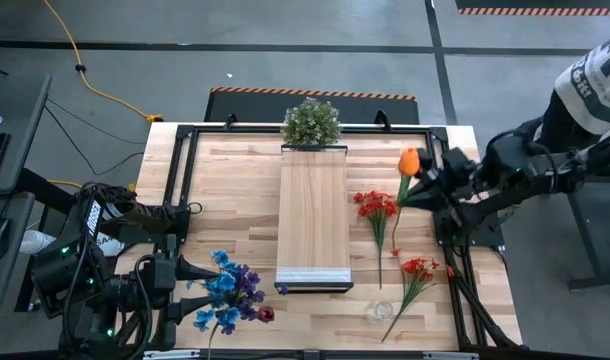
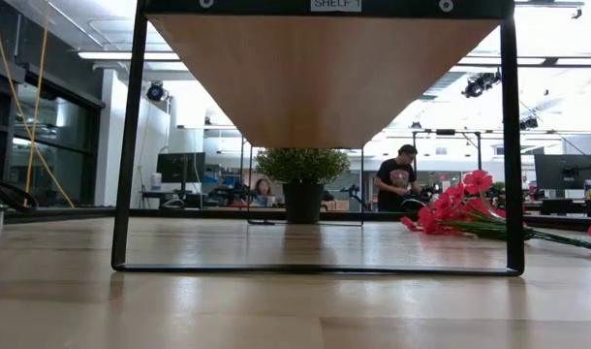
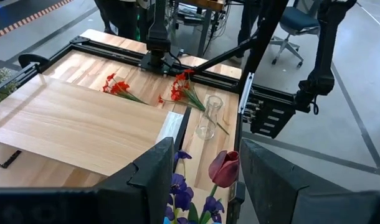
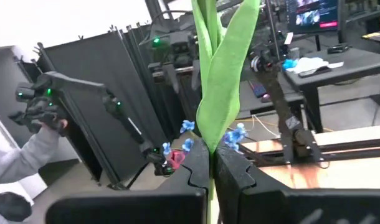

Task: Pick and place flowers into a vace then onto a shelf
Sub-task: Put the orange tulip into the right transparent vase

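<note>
- Landmark: shelf (image 1: 314, 215), a raised light-wood board at mid-table; bushy green plant (image 1: 311, 122) at its far end.
- Right gripper (image 1: 432, 186), right of the shelf: fingers closed on the stem of the orange flower (image 1: 409, 162), lifted clear of the table; green leaf fills the right wrist view.
- Two bright red flowers (image 1: 376, 205) lie flat on the table just right of the shelf.
- Clear glass vase (image 1: 379, 311) stands upright near the shelf's front right corner.
- Left gripper (image 1: 181, 285), left of the shelf's front end: fingers part-open around the blue, purple and dark red bunch (image 1: 231, 294); cannot tell whether they touch the stems.
</note>
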